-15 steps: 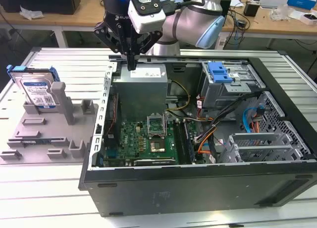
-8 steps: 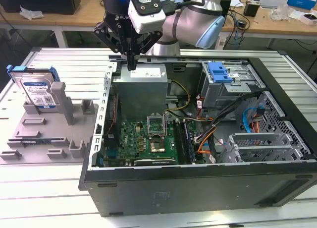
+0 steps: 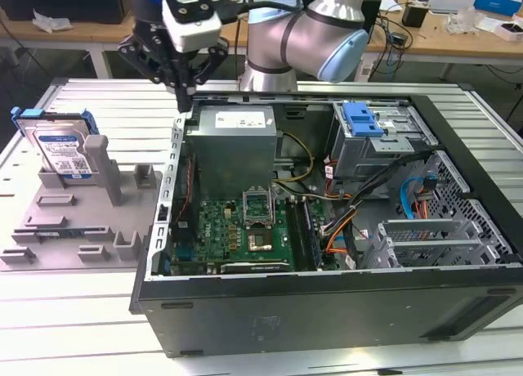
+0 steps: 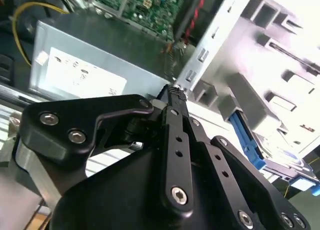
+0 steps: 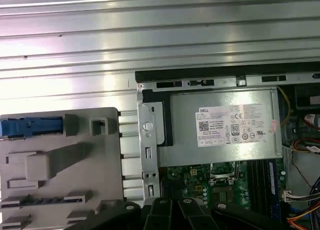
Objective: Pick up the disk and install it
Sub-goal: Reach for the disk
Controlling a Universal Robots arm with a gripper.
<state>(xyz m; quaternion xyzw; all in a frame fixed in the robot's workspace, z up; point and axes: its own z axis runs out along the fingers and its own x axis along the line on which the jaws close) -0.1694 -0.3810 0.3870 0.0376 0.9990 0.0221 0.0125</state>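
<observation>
The disk is a silver hard drive with a white-and-blue label and a blue carrier frame. It stands on edge in a grey holder at the exterior view's left. Its blue frame edge shows in the first wrist view, and again as the blue frame in the second. My gripper hangs above the back left corner of the open computer case, right of the disk and apart from it. Its fingers meet at the tips, shut with nothing between them.
Inside the case lie a grey power-supply box, a green motherboard and a drive cage with a blue latch. Cables run across the middle. The ribbed metal table extends behind the holder. A cluttered bench stands behind.
</observation>
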